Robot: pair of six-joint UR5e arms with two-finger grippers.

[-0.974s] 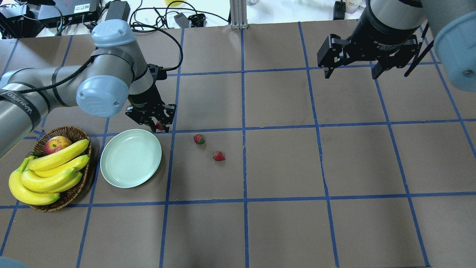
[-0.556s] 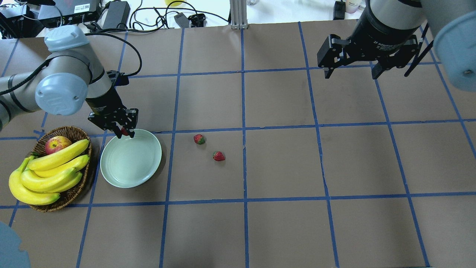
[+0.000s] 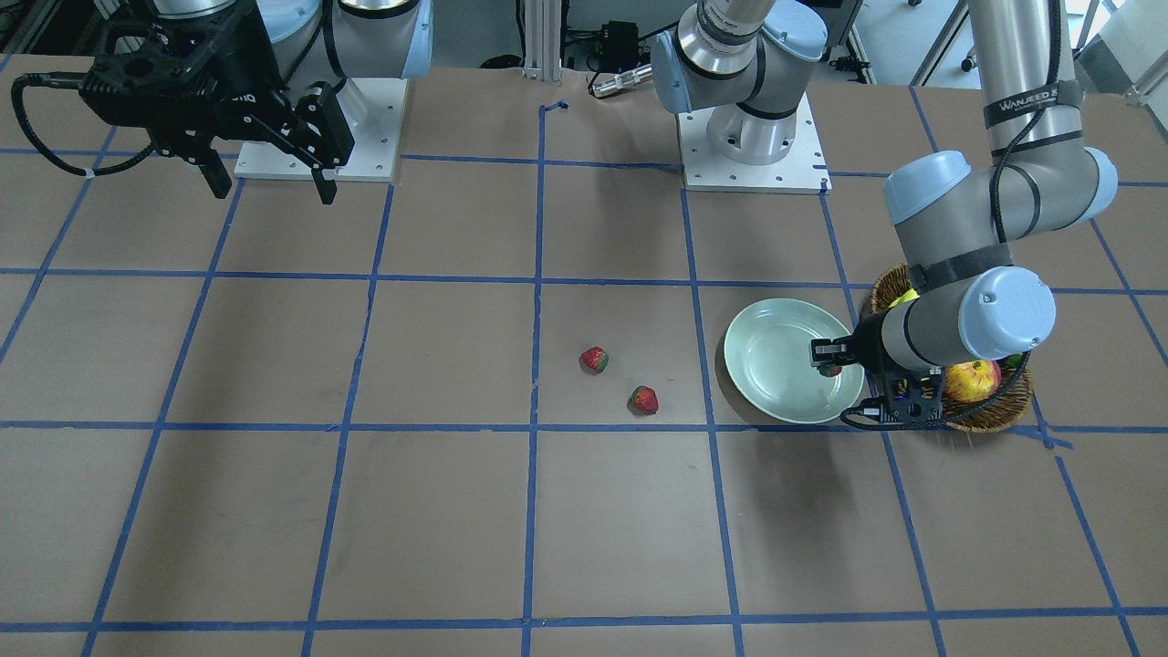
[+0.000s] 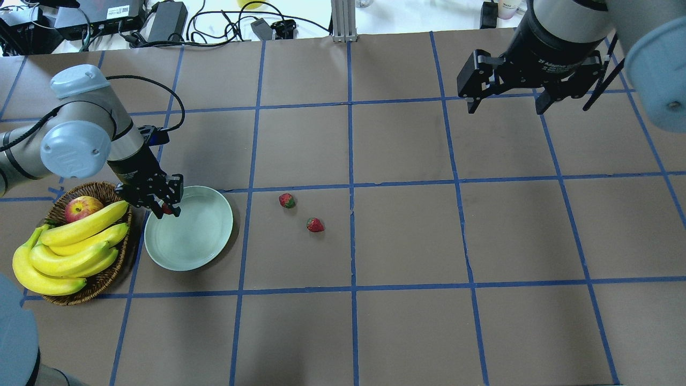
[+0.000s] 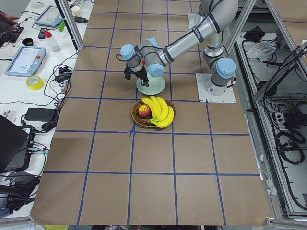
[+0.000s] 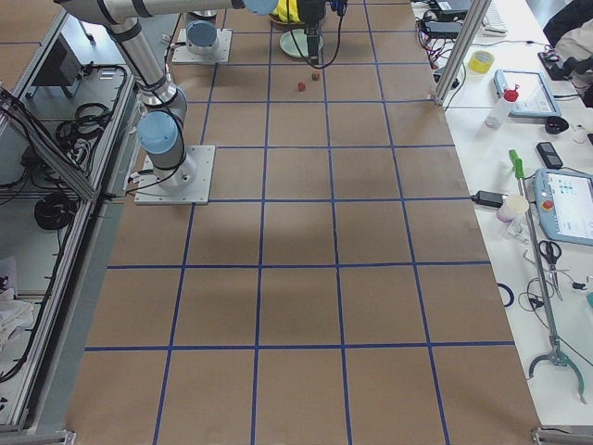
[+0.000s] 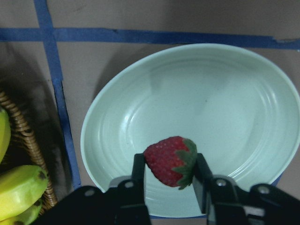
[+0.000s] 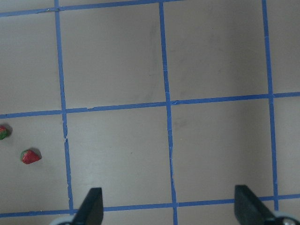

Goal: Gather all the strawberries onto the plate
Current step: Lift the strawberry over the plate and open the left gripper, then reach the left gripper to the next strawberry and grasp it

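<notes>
Step, delivery of first berry: my left pincer [image 4: 163,210] clamped on a strawberry [image 7: 169,161] above the plate [image 4: 203,246], near its ten-o'clock rim; two loose strawberries [image 4: 287,200] on the desk [image 4: 407,321] toward three o'clock; my right pincer [image 4: 506,105] spread wide, empty; next, I judge, lower and let go.

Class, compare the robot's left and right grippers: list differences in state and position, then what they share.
The left gripper is shut on a strawberry; the right gripper is open and empty. The left gripper hangs over the plate; the right gripper hangs over bare table, far from it. Both are black and two-fingered.
</notes>
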